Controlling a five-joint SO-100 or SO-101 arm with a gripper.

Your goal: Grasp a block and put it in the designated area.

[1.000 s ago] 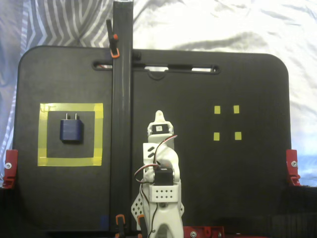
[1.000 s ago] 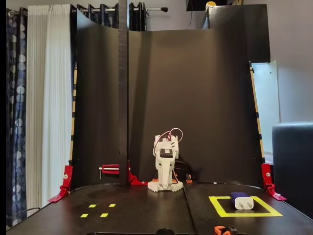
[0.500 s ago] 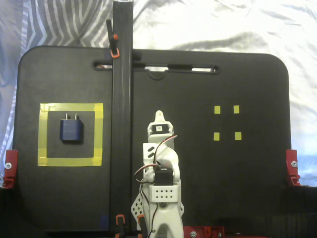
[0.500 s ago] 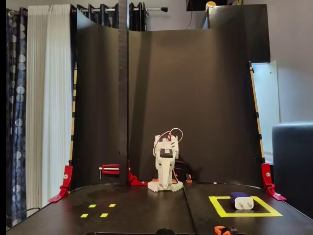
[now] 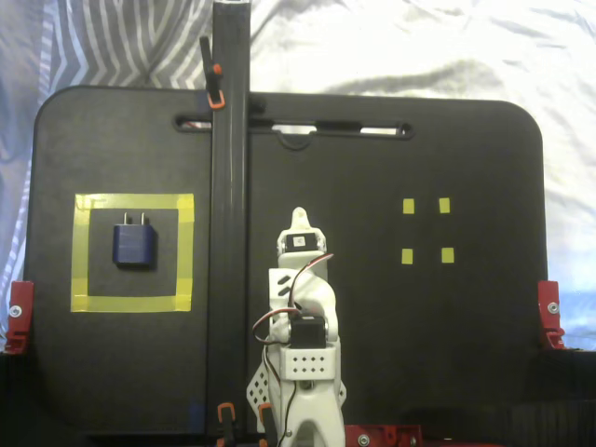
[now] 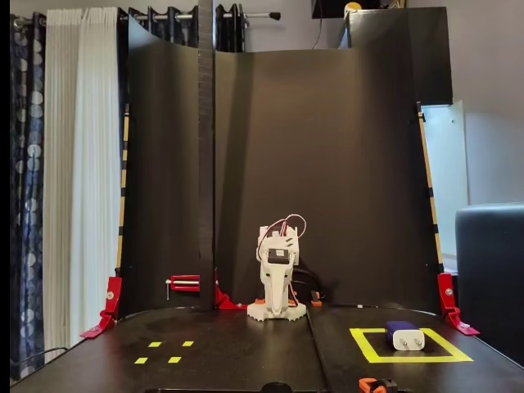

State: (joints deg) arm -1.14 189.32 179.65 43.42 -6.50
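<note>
Dark-blue block [image 5: 134, 244] lies flat inside the designated area [image 5: 132, 305], prongs pointing up in the fixed top view. Area is a yellow-tape square, black inside; block sits slightly above its centre.

A black desk [image 5: 419, 354] is seen from above. The dark-blue block [image 5: 133, 243] is placed inside the designated area [image 5: 79, 251] at left. The white arm is folded at centre, its claw [image 5: 299, 221] well apart from the block.
</note>
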